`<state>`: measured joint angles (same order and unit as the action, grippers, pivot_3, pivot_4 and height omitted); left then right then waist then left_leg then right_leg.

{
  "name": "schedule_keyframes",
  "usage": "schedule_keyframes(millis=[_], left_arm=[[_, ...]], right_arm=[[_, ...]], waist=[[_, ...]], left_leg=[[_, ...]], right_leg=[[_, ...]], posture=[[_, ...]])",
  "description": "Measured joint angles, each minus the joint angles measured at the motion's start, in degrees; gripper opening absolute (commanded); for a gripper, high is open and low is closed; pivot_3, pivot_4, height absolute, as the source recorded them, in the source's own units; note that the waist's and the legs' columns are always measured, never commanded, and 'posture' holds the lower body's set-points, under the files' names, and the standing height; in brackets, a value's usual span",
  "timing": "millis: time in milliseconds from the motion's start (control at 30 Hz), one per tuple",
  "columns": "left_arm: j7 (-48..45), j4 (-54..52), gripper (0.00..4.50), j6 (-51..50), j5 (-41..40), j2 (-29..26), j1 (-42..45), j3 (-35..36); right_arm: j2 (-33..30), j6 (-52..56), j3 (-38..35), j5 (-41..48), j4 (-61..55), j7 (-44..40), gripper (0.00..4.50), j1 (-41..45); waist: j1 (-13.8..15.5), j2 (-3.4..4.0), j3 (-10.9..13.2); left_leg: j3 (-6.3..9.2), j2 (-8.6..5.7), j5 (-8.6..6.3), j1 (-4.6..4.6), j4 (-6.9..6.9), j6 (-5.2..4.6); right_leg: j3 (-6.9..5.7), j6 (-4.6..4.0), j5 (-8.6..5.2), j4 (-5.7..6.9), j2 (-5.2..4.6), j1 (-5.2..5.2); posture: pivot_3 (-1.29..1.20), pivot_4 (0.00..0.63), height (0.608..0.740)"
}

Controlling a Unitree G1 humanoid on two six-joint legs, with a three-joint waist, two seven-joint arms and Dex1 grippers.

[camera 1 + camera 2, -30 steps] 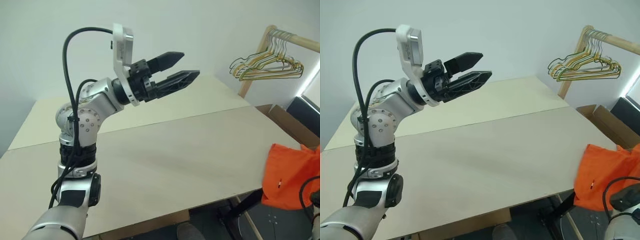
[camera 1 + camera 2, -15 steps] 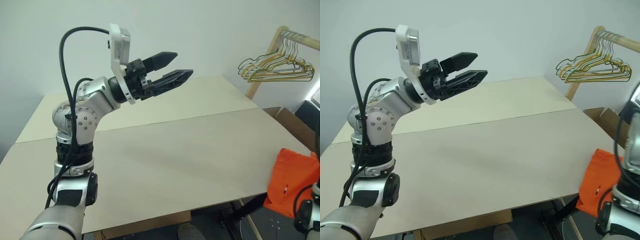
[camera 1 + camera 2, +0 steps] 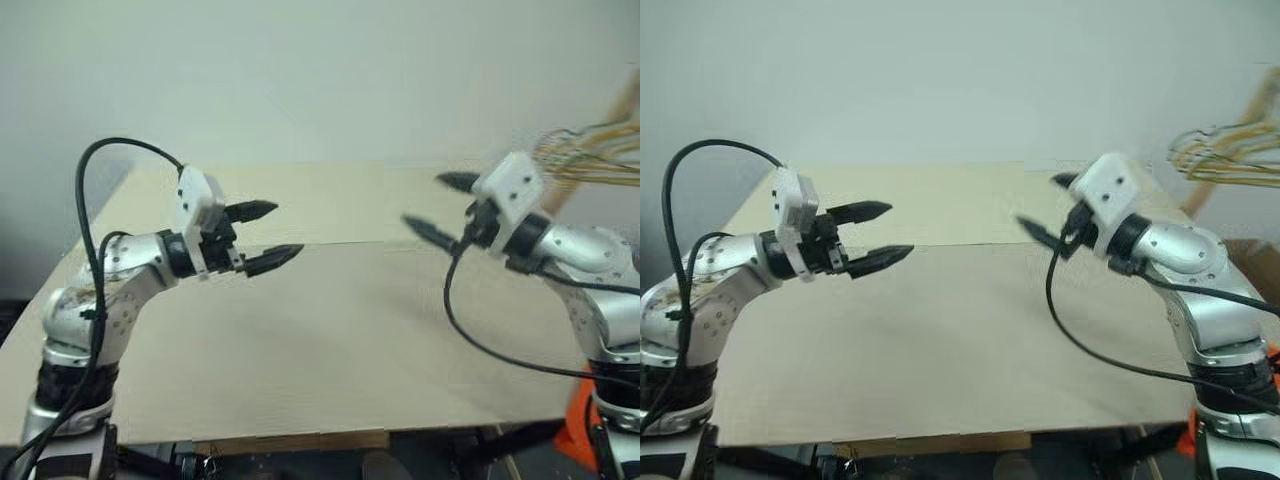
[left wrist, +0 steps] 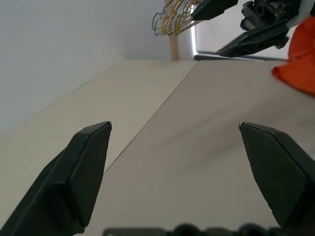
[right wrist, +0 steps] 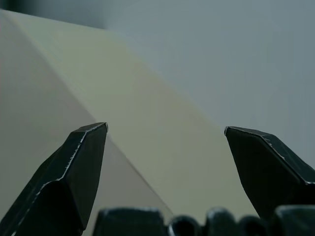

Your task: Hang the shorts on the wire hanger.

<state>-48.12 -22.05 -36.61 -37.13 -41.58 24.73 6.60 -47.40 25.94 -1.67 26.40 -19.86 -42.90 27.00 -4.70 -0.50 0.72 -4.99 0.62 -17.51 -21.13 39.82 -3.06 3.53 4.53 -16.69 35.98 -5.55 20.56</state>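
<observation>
Your left gripper (image 3: 265, 235) hangs over the left half of the desk (image 3: 330, 340), jaws spread wide and empty, pointing toward the desk's right side. It now sits lower than a second ago, when it was raised high near the middle of the far edge.

Your right gripper (image 3: 440, 205) has come into view above the right half of the desk, jaws also spread wide with nothing between them, pointing toward the left gripper.

The shorts (image 4: 300, 66) show as an orange mass past the desk's right edge, below the right arm; a second ago they hung beside the right front corner. Count: one pair of shorts, two grippers.

A bunch of hangers (image 3: 1230, 150) hangs beyond the far right corner; its number cannot be told.
</observation>
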Motion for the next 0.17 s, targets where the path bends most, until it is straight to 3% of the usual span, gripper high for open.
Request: schedule_keyframes(millis=[67,167], left_arm=[[0.0,-2.6,4.5,0.2,0.0,-1.4,-2.8,1.6],[0.9,-4.3,4.5,0.0,-0.2,-1.4,-3.4,2.1]], right_arm=[[-0.5,-1.8,1.8,0.7,1.8,-7.4,4.42,0.2],[0.5,-1.8,2.7,0.2,5.0,-8.9,4.42,2.0]], waist=[[3.6,-0.23,0.1],[5.7,-0.31,0.2]], left_leg=[[0.02,-0.01,-0.01,-0.07,0.0,0.1],[0.02,-0.02,-0.06,-0.3,-0.02,0.54]], right_leg=[[-0.15,-0.1,0.05,-0.02,-0.15,0.37],[-0.32,-0.27,0.12,0.02,-0.45,0.68]], posture=[[0.09,0.0,0.74],[0.1,0.0,0.74]])
